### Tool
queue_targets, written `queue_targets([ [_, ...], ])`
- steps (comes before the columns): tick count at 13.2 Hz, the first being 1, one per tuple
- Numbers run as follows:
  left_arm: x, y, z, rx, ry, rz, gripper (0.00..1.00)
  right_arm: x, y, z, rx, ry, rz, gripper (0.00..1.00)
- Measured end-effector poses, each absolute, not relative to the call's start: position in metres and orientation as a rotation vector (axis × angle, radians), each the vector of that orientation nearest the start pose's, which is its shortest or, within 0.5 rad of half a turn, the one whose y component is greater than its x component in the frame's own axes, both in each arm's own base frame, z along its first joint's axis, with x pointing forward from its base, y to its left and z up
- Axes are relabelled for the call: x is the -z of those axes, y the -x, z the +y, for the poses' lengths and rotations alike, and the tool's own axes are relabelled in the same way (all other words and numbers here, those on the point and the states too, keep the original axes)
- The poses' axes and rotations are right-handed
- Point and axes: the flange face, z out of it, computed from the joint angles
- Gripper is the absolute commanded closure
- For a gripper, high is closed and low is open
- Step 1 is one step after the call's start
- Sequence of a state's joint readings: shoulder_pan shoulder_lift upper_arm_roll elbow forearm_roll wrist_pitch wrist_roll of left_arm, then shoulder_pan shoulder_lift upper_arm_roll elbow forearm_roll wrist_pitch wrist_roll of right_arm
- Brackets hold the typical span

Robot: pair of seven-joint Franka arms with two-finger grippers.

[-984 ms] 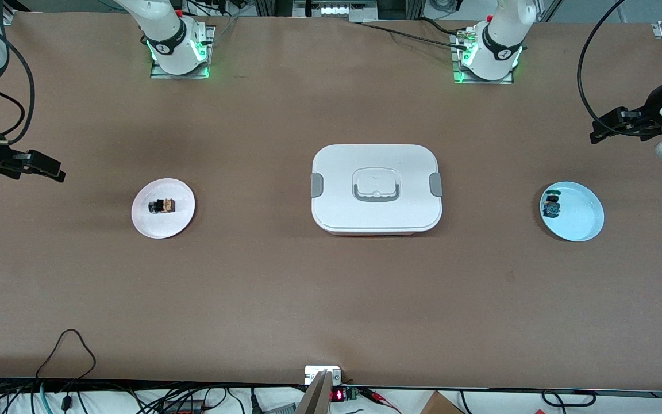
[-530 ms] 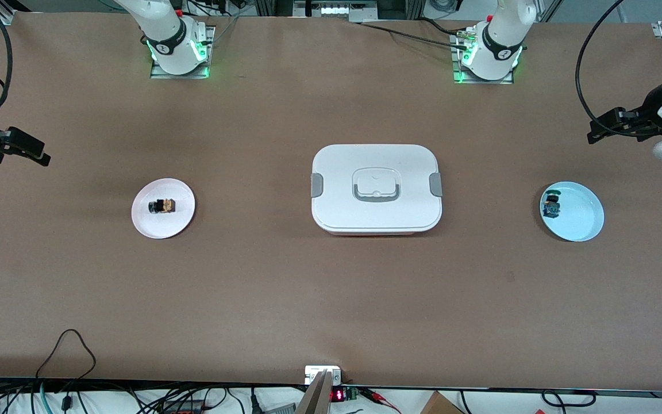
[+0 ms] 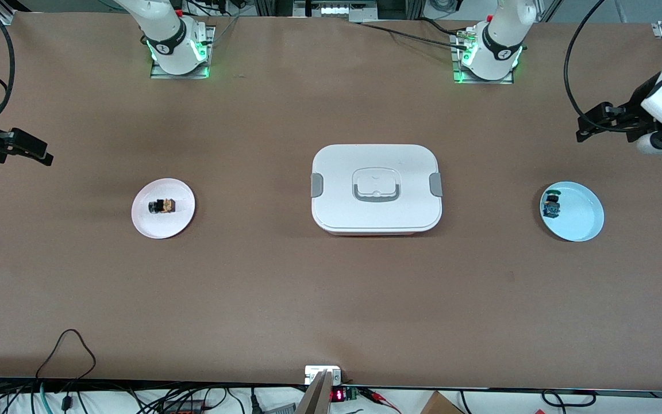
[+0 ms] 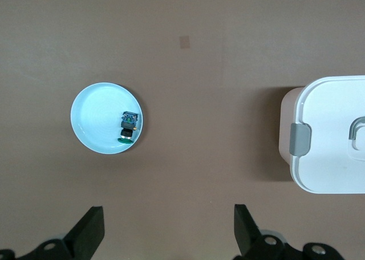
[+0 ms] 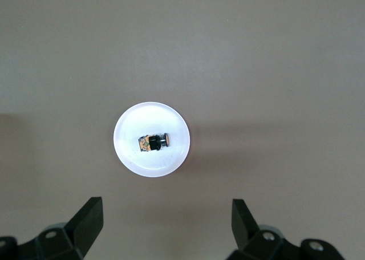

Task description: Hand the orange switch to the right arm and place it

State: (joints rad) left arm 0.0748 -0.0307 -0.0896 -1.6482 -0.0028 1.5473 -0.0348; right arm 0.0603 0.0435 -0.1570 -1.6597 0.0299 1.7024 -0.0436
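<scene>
Two grippers are shown with jaws spread wide and empty. The orange switch is seen lying on its side on the white plate, toward the right arm's end of the table from the lidded white box, its long axis running along the table's length. The right gripper is judged nearer to it; the left gripper is held near the blue plate. The brown tabletop is otherwise sparsely set.
</scene>
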Motion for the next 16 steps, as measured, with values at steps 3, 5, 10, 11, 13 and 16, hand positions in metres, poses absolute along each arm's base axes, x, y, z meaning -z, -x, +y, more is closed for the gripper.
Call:
queue_targets([
  [3, -0.607, -0.540, -0.008, -0.111, 3.150, -0.037, 0.00, -0.575, -0.573, -0.047, 0.008, 3.118, 0.077, 0.00],
  [5, -0.609, -0.541, -0.012, -0.109, 3.154, -0.026, 0.00, -0.580, -0.573, -0.046, 0.014, 3.122, 0.073, 0.00],
  [10, -0.597, -0.549, -0.010, -0.158, 3.154, -0.032, 0.00, -0.584, -0.572, -0.033, -0.006, 3.136, 0.030, 0.00],
  [11, -0.592, -0.552, -0.008, -0.173, 3.154, -0.037, 0.00, -0.584, -0.572, -0.030, -0.007, 3.137, 0.021, 0.00],
  [13, -0.583, -0.556, -0.005, -0.195, 3.152, -0.042, 0.00, -0.584, -0.572, -0.029, -0.009, 3.138, 0.017, 0.00],
  [16, -0.585, -0.558, -0.003, -0.188, 3.151, -0.050, 0.00, -0.584, -0.572, -0.029, -0.009, 3.139, 0.017, 0.00],
])
